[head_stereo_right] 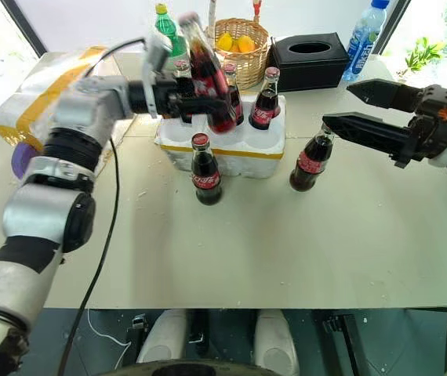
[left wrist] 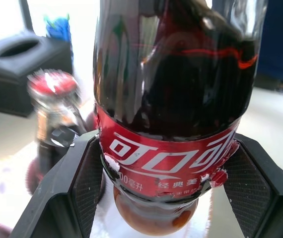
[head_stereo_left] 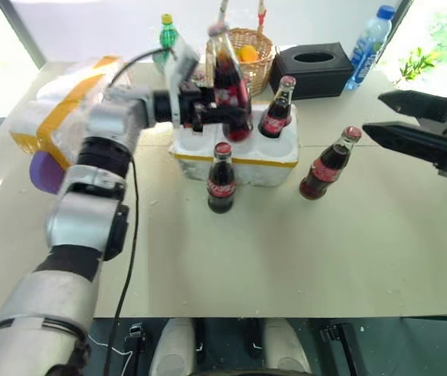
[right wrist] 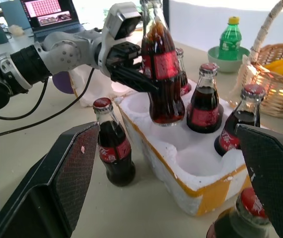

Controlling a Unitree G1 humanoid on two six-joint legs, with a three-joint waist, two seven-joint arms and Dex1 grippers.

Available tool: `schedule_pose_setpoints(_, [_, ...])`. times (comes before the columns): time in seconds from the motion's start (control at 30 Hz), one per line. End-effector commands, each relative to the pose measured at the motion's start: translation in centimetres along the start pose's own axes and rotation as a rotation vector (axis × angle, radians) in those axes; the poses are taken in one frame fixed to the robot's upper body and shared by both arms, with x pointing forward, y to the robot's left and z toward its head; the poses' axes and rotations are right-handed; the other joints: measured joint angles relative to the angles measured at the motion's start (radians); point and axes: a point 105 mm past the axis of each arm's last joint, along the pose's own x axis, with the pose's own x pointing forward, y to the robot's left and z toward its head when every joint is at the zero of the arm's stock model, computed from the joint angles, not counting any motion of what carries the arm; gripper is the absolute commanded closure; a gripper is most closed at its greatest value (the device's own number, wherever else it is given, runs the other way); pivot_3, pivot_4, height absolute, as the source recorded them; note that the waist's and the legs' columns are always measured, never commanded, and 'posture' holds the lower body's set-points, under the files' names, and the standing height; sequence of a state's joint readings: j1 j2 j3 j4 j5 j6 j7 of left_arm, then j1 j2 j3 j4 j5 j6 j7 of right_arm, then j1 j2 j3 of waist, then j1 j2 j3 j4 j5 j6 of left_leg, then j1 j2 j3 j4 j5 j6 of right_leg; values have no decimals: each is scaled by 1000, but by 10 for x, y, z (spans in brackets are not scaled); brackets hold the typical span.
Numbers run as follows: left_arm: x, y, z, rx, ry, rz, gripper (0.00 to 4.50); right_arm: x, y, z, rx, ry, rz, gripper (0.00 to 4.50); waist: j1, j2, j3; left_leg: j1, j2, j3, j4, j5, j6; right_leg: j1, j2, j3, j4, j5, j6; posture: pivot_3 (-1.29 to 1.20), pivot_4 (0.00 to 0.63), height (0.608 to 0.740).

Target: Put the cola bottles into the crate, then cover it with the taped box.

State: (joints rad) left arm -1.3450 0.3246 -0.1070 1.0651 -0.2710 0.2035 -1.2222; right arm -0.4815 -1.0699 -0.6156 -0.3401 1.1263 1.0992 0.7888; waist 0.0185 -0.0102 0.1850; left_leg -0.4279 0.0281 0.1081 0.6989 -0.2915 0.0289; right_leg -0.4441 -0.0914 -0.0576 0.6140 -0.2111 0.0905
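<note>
Pale counter [head_stereo_left: 349,258], bright window behind. Held item: small glass cola bottle [right wrist: 160,74], dark liquid, red label, pinched at the label by the left hand [right wrist: 131,74], hanging tilted over a well of the low white foam crate [head_stereo_left: 239,160], yellow band just below the rim. Glass: stiff, smooth, breakable, likely heavy when full; best held at the labelled waist. Two bottles stand on the counter beside the crate. Right hand [head_stereo_left: 388,117] spread, empty. Large yellow-taped foam box [head_stereo_left: 59,110] at left.

Pale table [head_stereo_left: 380,258], crate [head_stereo_left: 239,160], two cola bottles [head_stereo_left: 221,178], taped box [head_stereo_left: 63,106]
</note>
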Motion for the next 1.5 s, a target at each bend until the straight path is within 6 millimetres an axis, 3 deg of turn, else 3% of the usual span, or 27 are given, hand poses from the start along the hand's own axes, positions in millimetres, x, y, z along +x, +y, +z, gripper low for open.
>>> schedule_pose_setpoints(0.03, [11,1,14,160,19,19,1264,-7,10,8,-46,-23,-23,0,-5,-1,0,0,0,-1,0,0,1,0,0,0,0,0,0,0,150,740])
schedule_pose_setpoints(0.17, [21,-1,-10,191,98,18,1264,-8,11,3,-47,-4,-39,0,-5,-1,0,1,1,-3,1,-3,6,0,-2,0,1,0,0,0,150,740])
schedule_pose_setpoints(0.27, [23,-2,-22,203,137,15,179,-7,8,1,-47,5,-56,0,-2,-1,0,0,1,-3,1,-4,7,0,-2,0,1,1,1,0,150,740])
schedule_pose_setpoints(0.3, [22,-2,-25,204,146,10,39,-6,6,1,-45,7,-62,0,-3,-1,0,0,2,-4,1,-4,7,0,-3,0,1,1,1,0,150,740])
schedule_pose_setpoints(0.43, [14,2,-25,219,147,25,39,-2,-1,-1,-42,9,-71,0,-5,-1,0,1,2,-3,1,-4,7,0,-3,0,1,1,1,0,150,740])
schedule_pose_setpoints(0.57, [-13,12,1,217,65,55,39,3,-2,-2,-43,9,-49,0,-9,-1,0,1,2,-3,1,-4,7,0,-3,0,2,1,1,0,150,740])
schedule_pose_setpoints(0.73, [-65,15,23,263,31,50,39,7,-6,-2,-37,8,-32,0,-9,0,0,1,3,-3,1,-4,7,0,-2,0,2,1,1,0,150,740])
schedule_pose_setpoints(0.87, [-98,-14,15,238,102,-83,39,10,-8,-4,-32,14,-14,0,-6,1,0,1,3,-2,2,-3,6,1,-2,0,2,1,1,0,150,740])
schedule_pose_setpoints(1.0, [-113,-44,-12,287,226,-124,39,14,-11,-2,-32,16,-1,0,-6,1,0,1,3,-3,2,-1,2,1,-2,1,2,1,1,0,150,740])
schedule_pose_setpoints(1.1, [-110,-61,-22,239,218,-129,39,15,-11,-2,-28,23,14,0,-1,0,0,1,3,-3,3,-1,2,2,-2,1,2,1,1,0,150,740])
schedule_pose_setpoints(1.23, [-93,-79,-36,165,187,-155,39,16,-9,-4,-24,39,32,0,-3,0,0,1,2,-4,3,-3,6,3,-3,1,2,1,2,0,150,740])
schedule_pose_setpoints(1.5, [-51,-76,-52,89,150,-160,39,17,-5,-7,-18,47,37,0,-6,1,0,3,2,-4,3,-3,5,3,-2,1,2,2,2,0,150,740])
